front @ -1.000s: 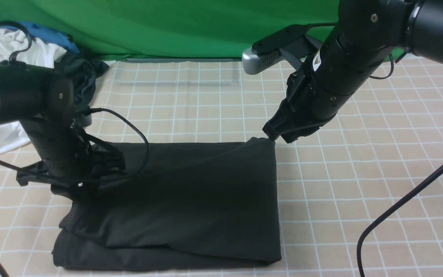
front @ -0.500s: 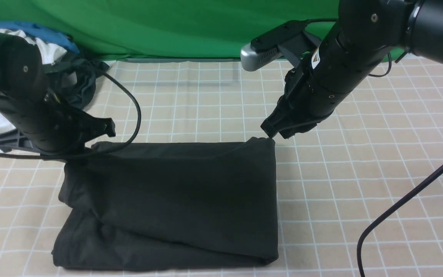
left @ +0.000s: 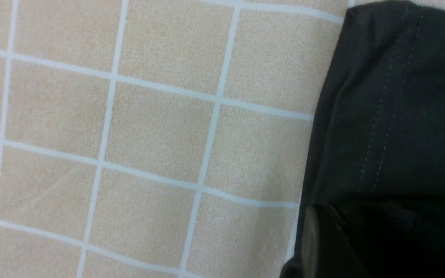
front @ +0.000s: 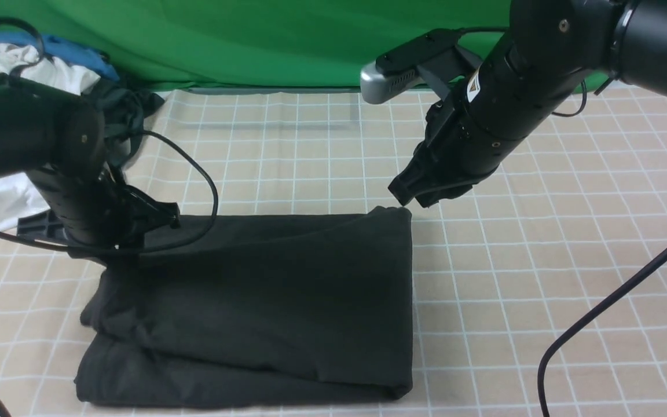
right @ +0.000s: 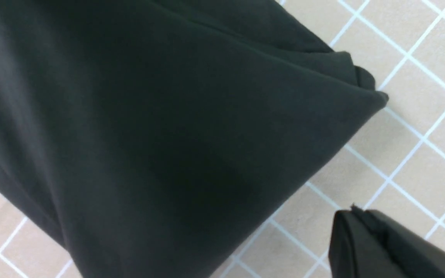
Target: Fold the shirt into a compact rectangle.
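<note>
Front view: green backdrop [front: 241, 40] behind a beige cloth with a white grid [front: 542, 243]; the shirt [front: 264, 301] lies on it near the front, folded into a rough black rectangle, layers offset at its left end. Heap of white, blue and dark clothes [front: 50, 75] at far left. Left gripper [front: 131, 223] sits at the shirt's far-left corner; jaw state cannot be told. Right gripper [front: 406, 200] hovers just beside the far-right corner, jaws pressed together, empty. Only the left wrist view shows the hem's double stitching [left: 381, 116]; only the right wrist view shows the corner's stacked layers [right: 361, 81].
</note>
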You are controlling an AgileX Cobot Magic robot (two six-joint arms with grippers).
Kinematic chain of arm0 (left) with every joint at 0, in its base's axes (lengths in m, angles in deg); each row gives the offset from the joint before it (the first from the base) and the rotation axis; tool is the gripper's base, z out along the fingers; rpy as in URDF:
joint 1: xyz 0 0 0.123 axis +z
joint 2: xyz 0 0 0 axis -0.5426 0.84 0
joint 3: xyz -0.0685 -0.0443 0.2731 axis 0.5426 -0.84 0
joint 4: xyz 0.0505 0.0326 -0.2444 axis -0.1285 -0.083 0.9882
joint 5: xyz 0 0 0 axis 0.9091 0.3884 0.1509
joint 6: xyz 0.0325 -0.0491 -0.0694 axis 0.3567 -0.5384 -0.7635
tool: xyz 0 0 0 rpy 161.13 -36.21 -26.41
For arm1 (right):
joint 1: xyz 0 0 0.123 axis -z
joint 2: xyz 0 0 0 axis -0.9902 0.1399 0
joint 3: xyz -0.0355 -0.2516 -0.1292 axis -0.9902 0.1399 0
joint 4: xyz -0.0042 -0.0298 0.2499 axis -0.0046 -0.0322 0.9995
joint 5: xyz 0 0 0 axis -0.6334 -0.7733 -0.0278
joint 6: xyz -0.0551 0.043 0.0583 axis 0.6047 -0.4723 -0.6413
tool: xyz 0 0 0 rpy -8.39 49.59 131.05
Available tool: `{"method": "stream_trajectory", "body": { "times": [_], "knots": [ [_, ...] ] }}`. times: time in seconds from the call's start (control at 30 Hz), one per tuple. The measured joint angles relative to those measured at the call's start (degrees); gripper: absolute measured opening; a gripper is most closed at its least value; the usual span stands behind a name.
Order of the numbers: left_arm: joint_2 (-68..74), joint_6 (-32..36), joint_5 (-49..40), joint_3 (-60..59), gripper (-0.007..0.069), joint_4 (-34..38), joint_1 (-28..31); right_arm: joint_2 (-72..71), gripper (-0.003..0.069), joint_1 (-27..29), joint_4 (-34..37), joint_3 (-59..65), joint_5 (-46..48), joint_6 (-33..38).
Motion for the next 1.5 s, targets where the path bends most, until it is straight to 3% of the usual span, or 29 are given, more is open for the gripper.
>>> {"method": "stream_trajectory", "body": {
  "times": [0.13,0.2,0.27,0.4,0.5,0.7,0.83,1.03,1.1,1.27,1.43,1.5],
  "knots": [
    [-0.54,-0.25,-1.09,1.09,0.0360,-1.93,0.00,0.00,0.0036,0.00,1.32,0.00,0.95,0.00],
    [-2.02,-0.31,-3.14,2.41,0.0356,-1.69,0.00,0.00,0.0036,0.00,1.46,0.00,2.78,0.00],
    [-3.70,0.04,-4.16,3.36,0.0329,-0.16,0.00,0.00,0.0036,0.00,1.46,0.00,4.25,0.00],
    [-9.96,6.87,-4.93,3.20,0.0123,11.02,0.00,0.00,0.0036,0.00,1.46,0.00,7.31,0.00],
    [-13.01,10.42,-3.30,-0.22,0.0028,17.21,0.00,0.00,0.0036,0.00,1.46,0.18,8.45,0.00],
    [-11.96,10.24,3.38,-9.98,0.0011,17.71,0.00,-0.11,0.0036,0.00,1.45,1.71,7.43,0.00],
    [-9.27,0.39,6.33,-14.73,0.0013,12.97,0.00,-0.11,0.0036,0.00,1.40,2.13,6.62,0.00],
    [-9.80,-2.21,7.22,-15.17,0.0012,11.59,0.00,-0.15,0.0055,0.05,1.38,2.13,4.49,-1.29],
    [-10.76,-2.47,6.94,-14.90,0.0012,11.46,0.00,-0.15,0.0080,0.28,1.30,2.13,4.15,-1.72],
    [-18.92,-2.12,6.26,-13.75,0.0012,12.22,0.00,-0.15,0.0325,3.98,1.31,2.13,-0.32,-5.60],
    [-28.82,5.40,2.34,-13.71,0.0012,21.01,0.00,2.62,0.0521,6.12,1.45,2.13,-5.46,-7.96],
    [-32.47,8.48,0.14,-13.71,0.0012,24.93,0.00,5.18,0.0566,6.12,2.74,2.13,-6.82,-8.38]
  ]
}}
